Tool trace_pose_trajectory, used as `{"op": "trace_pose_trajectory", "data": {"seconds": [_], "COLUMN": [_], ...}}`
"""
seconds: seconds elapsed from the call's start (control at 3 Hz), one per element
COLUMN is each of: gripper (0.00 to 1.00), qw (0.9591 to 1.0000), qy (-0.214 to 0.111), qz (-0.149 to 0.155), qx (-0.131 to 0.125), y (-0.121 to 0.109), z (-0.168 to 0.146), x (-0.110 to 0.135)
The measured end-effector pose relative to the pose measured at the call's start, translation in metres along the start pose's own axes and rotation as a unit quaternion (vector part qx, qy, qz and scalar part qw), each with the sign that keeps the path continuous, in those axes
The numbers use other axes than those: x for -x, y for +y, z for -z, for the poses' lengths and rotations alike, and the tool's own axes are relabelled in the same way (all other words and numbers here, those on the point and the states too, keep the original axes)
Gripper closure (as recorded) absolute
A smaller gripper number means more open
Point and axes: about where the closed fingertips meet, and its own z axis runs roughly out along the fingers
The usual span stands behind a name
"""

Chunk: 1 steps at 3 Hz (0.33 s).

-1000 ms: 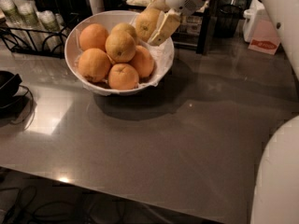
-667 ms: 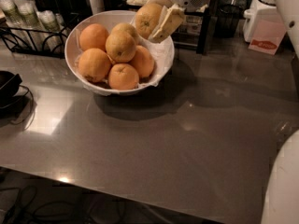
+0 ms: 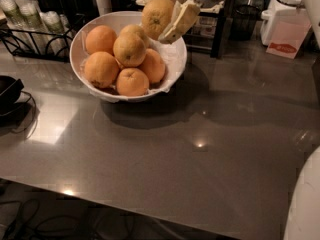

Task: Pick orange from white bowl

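My gripper (image 3: 165, 15) is shut on the orange (image 3: 156, 17), a large yellowish-orange fruit with a small dark stem dot. It holds the fruit above the back right rim of the white bowl (image 3: 80, 39). One pale finger (image 3: 181, 21) shows on the fruit's right side; the other is behind it. The wide white bowl with a crumpled white lining still holds several deeper orange fruits (image 3: 129, 49) and stands at the back left of the grey table.
A black wire rack (image 3: 35, 39) with cups stands behind the bowl at left. A black object with a cable (image 3: 7, 91) lies at the left edge. A white appliance with a red label (image 3: 285, 26) stands at back right. The robot's white body (image 3: 305, 204) fills the lower right corner.
My gripper has risen with the orange held in it, lifting it from the fruit pile to above the bowl's rim. The other fruits stayed in place.
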Motion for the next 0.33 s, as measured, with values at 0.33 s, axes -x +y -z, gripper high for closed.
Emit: {"op": "trace_pose_trajectory", "data": {"seconds": [0.33], "gripper": [1.0], "qw": [1.0], "qy": [0.0], "qz": [0.0], "qx": [0.001], "y": [0.0004], "z": [-0.0003], "x": [0.0001]}}
